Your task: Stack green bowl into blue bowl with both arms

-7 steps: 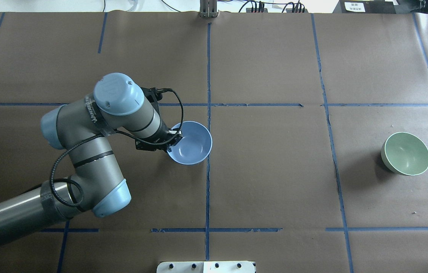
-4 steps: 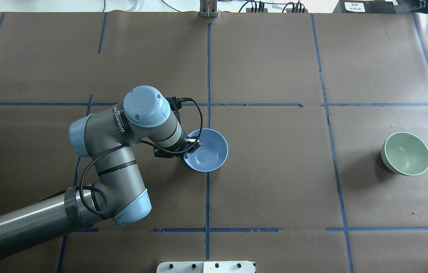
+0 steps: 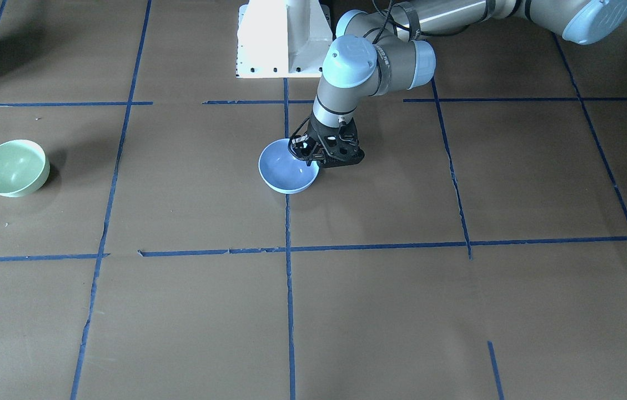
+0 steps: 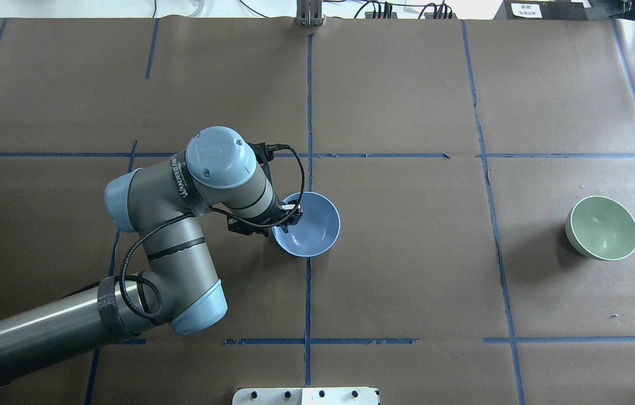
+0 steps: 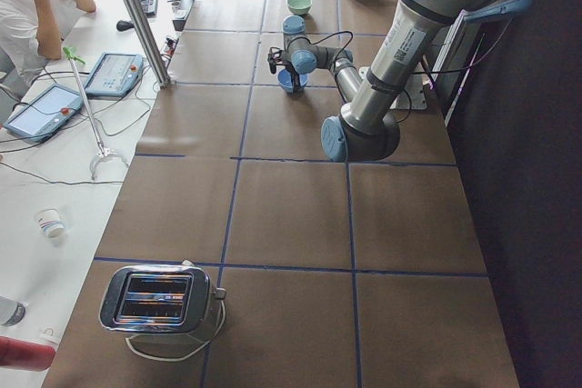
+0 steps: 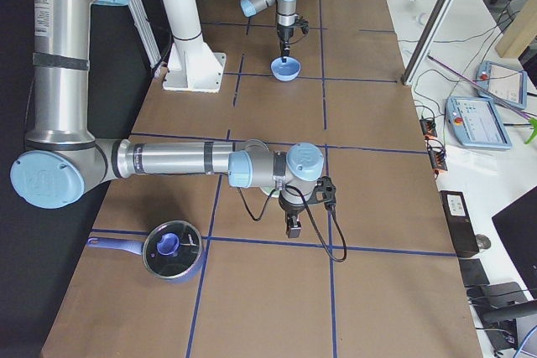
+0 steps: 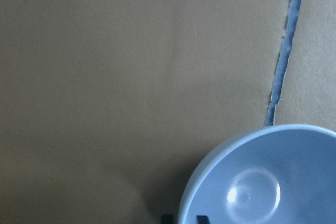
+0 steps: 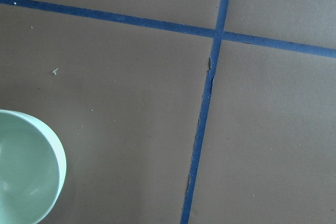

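Releasing blue bowl [image 4: 317, 230] rim, left pincer [image 4: 293, 214]; right pincer [image 6: 291, 226] state unclear, near pot [image 6: 172, 251].

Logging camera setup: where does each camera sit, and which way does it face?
Front: across the table, facing the white base, steeply down; left arm shows.
Overhead: behind the base, forward and down; left arm.
Left side: table end by the toaster, looking along it; left arm near.
Right side: opposite end by the pot; right arm near, left far.
Left wrist: down on the blue bowl; left claw tips.
Right wrist: down on the green bowl; no body.
Shared: front and overhead show the left claw releasing the blue bowl.
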